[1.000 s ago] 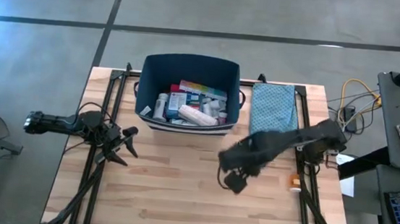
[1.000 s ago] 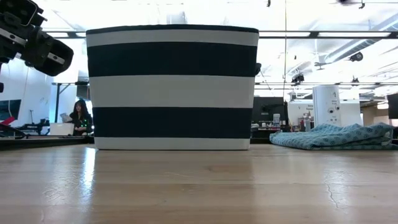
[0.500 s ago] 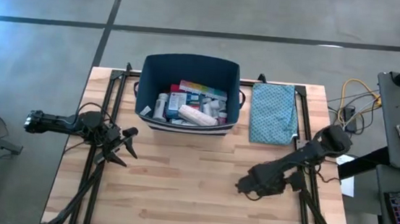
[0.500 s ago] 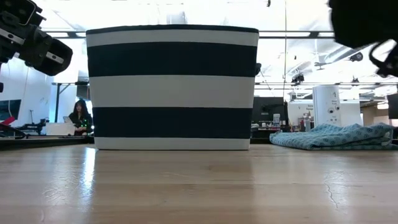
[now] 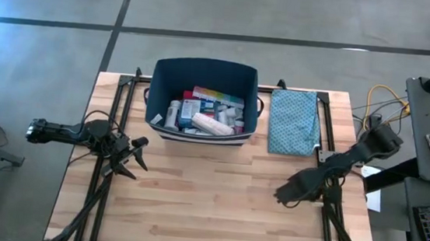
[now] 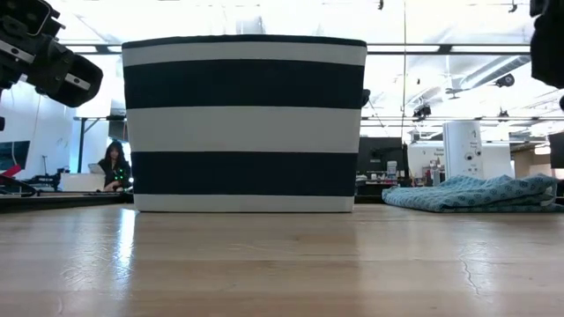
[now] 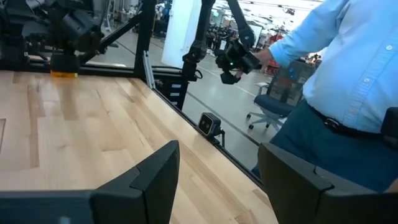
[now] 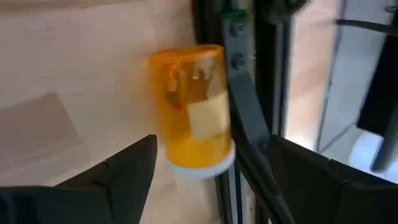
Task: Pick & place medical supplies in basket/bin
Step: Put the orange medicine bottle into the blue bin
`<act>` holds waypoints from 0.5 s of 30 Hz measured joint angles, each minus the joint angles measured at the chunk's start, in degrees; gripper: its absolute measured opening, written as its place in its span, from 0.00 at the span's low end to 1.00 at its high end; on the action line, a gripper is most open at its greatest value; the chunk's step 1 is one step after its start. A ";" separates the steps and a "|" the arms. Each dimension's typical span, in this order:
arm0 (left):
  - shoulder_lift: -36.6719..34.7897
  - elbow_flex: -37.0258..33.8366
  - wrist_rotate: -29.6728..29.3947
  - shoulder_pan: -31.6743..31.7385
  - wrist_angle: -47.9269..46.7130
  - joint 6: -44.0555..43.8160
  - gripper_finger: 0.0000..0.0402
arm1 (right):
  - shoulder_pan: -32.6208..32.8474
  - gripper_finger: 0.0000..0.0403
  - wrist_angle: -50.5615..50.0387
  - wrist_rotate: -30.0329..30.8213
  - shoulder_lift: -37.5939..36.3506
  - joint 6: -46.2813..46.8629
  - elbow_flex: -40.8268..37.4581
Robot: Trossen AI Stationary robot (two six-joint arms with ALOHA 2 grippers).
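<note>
Having swung from mid-desk to the desk's right edge, the right tool (image 5: 290, 194), fingers apart and empty, faces an orange pill bottle (image 8: 193, 106), evidently the next pick for the bin (image 5: 206, 71).

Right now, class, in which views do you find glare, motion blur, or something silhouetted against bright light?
High view: blue glare at the top-left corner. Low view: bright ceiling lights behind the bin; the arms' dark parts at the upper corners show in silhouette. Right wrist view: the orange pill bottle is soft with blur. Left wrist view: sharp, evenly lit.
</note>
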 joint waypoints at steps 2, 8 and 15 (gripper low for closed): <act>0.00 0.00 0.01 0.00 0.01 0.00 0.49 | 0.00 0.69 2.03 0.19 -1.35 -0.44 -1.87; 0.00 0.00 0.00 0.00 0.00 0.00 0.49 | 0.00 0.57 8.92 0.57 -2.38 -2.05 -6.41; 0.00 0.00 0.02 0.00 0.00 0.00 0.49 | -0.16 0.46 12.89 1.45 -2.55 -4.33 -8.14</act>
